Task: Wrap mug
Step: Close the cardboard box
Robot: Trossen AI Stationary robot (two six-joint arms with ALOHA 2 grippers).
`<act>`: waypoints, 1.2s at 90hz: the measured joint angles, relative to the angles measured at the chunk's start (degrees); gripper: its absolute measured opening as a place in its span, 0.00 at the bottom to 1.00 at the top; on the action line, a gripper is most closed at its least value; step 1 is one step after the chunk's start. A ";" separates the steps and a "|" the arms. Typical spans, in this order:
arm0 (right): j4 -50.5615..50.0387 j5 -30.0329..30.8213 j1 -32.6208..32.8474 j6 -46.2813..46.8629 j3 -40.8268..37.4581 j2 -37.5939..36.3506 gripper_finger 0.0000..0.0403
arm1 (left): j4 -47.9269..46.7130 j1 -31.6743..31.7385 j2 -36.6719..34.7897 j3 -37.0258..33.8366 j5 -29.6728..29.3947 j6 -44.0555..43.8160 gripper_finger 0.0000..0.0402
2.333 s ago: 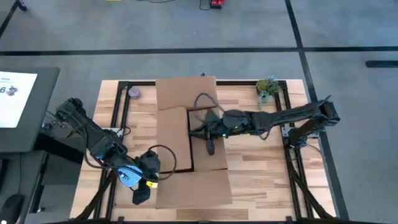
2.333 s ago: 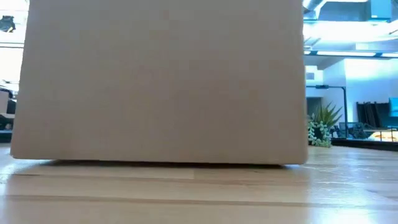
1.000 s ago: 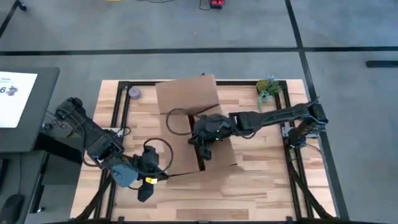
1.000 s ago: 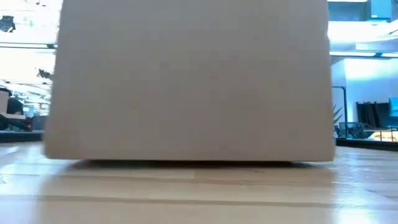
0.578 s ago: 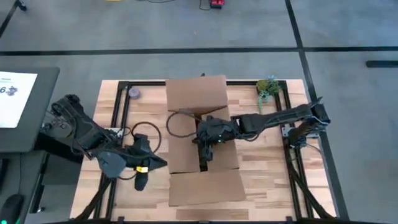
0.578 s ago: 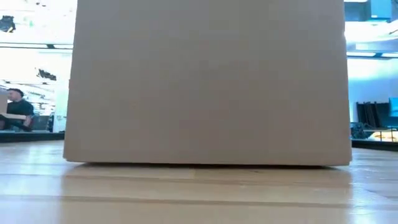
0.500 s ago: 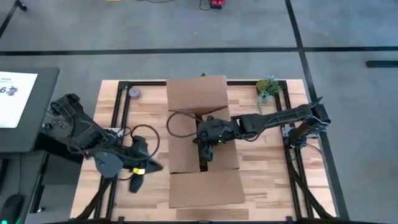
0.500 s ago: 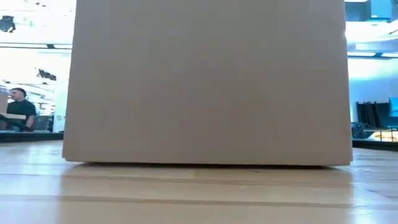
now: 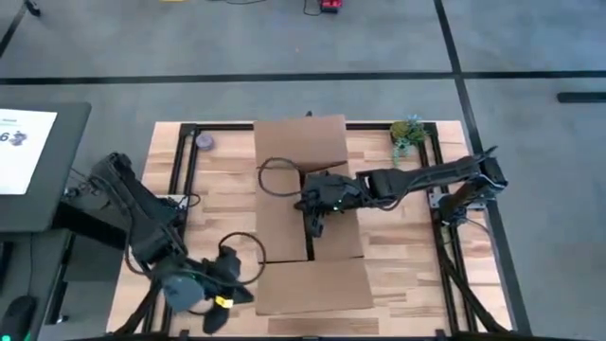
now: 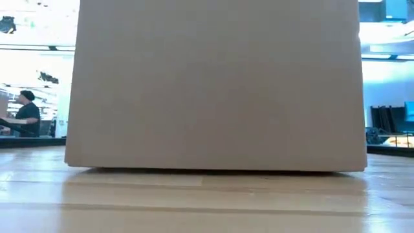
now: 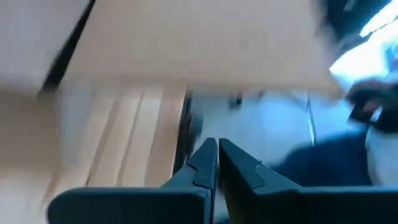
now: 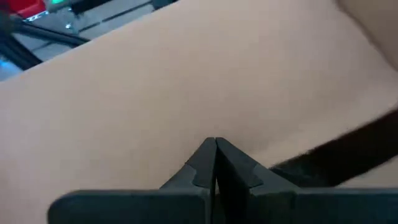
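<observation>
No mug shows anywhere; a cardboard box covers the middle of the surface. The right gripper hangs over its open top, jaws together. The left gripper, jaws together, sits at the near-left corner. The only readable writing is a "6" at the left edge of the high view.

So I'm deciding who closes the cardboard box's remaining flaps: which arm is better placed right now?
Probably the right. The right gripper, fingers shut, hangs over the middle of the cardboard box, directly above its flaps. The left gripper, also shut, sits off the box near the table's front-left corner and would have to travel.
</observation>
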 joint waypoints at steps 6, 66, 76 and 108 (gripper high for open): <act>-0.52 0.00 -0.25 -0.04 0.00 -0.11 0.00 | 3.98 0.00 0.56 0.00 -4.37 1.78 0.00; -7.76 4.66 0.82 -1.67 0.02 -8.44 0.00 | 5.31 1.24 -1.05 0.00 -29.82 2.32 0.00; -9.37 5.57 1.54 -1.75 0.02 -9.78 0.00 | -3.59 2.42 -1.09 0.00 -30.00 -5.03 0.00; -8.74 15.38 5.51 -2.98 0.01 -18.62 0.00 | -21.54 4.88 -1.03 -0.02 -29.53 -20.06 0.00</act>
